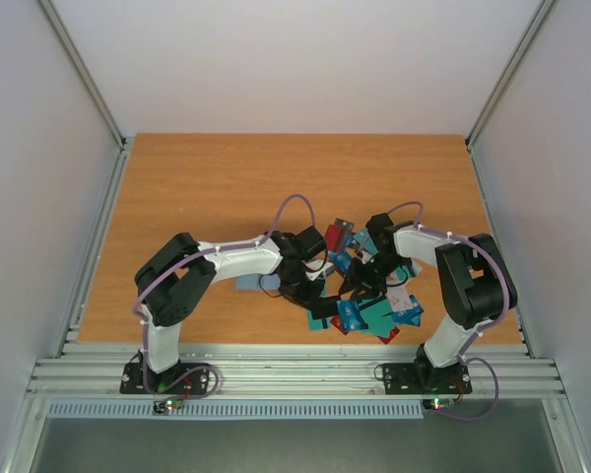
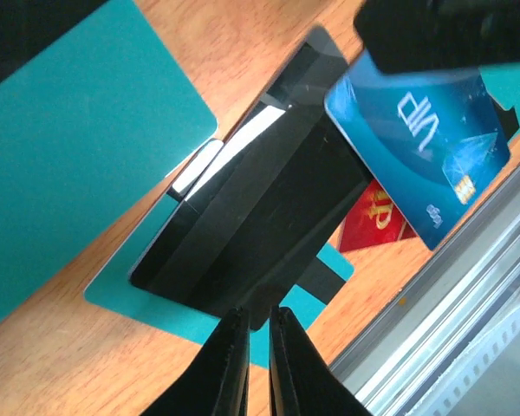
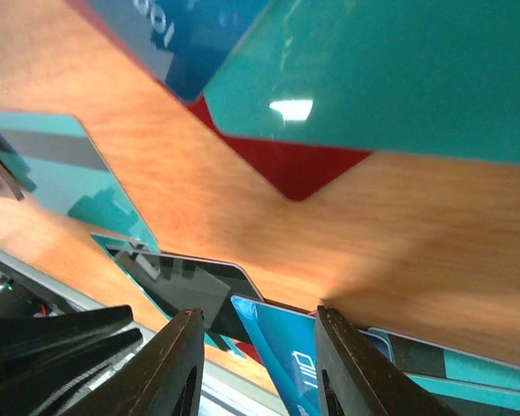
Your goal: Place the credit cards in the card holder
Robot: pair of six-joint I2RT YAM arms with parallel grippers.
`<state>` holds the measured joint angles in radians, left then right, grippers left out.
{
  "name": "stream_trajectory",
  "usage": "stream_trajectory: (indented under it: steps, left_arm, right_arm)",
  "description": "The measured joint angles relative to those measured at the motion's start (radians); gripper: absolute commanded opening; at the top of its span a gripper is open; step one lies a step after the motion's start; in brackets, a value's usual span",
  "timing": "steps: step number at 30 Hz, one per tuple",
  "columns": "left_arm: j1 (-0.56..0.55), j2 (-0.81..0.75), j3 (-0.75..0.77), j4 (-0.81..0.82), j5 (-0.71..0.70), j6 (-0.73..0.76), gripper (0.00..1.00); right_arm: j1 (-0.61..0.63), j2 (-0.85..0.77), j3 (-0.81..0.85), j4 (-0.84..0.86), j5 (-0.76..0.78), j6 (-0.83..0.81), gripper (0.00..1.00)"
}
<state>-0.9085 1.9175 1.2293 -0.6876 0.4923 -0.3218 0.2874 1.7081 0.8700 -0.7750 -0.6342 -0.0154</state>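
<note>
Alignment looked like the crux of this step. The left gripper (image 2: 258, 319) was pinched almost shut on the lower edge of the card holder (image 2: 251, 225). The holder showed as a dark flat sleeve above the table (image 2: 243, 35), its mouth facing up and to the right. Further right, the right gripper (image 3: 258, 316) was over a blue card (image 2: 425, 147), jaws partly apart, one corner close to that mouth. The card's edge probably needed squaring to the slot before a slow slide in. Loose credit cards (image 1: 379, 313) lay around: a teal card (image 2: 69, 147) at the left and a red card (image 2: 377, 221) beneath the blue one. The metal rail (image 2: 451, 303) close by could catch a corner.
</note>
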Motion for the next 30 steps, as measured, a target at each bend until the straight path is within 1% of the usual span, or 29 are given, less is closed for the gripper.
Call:
stream_trajectory:
  steps: [6, 14, 16, 19, 22, 27, 30]
  left_arm:
    - [0.000, 0.000, 0.004, 0.016, 0.001, -0.014, 0.10]
    - [0.000, 0.018, 0.079, 0.027, 0.029, -0.035, 0.10]
    - [0.000, 0.030, 0.102, 0.035, 0.039, -0.044, 0.11]
    - [0.000, 0.033, 0.108, 0.055, 0.060, -0.069, 0.12]
    - [-0.002, 0.033, 0.097, 0.087, 0.083, -0.102, 0.12]
    - [-0.009, 0.033, 0.050, 0.133, 0.103, -0.162, 0.12]
    - [-0.012, 0.033, 0.027, 0.154, 0.107, -0.192, 0.12]
  right_arm:
    - [0.028, -0.048, -0.039, -0.008, 0.006, 0.006, 0.37]
    - [0.028, -0.248, -0.056, -0.062, 0.054, 0.066, 0.38]
    - [0.028, -0.275, -0.056, -0.073, 0.064, 0.078, 0.38]
    - [0.028, -0.325, -0.068, -0.092, 0.081, 0.092, 0.38]
    - [0.028, -0.379, -0.116, -0.101, 0.089, 0.106, 0.38]
    - [0.028, -0.393, -0.244, -0.070, 0.066, 0.151, 0.37]
    - [0.028, -0.381, -0.268, -0.047, 0.047, 0.173, 0.36]
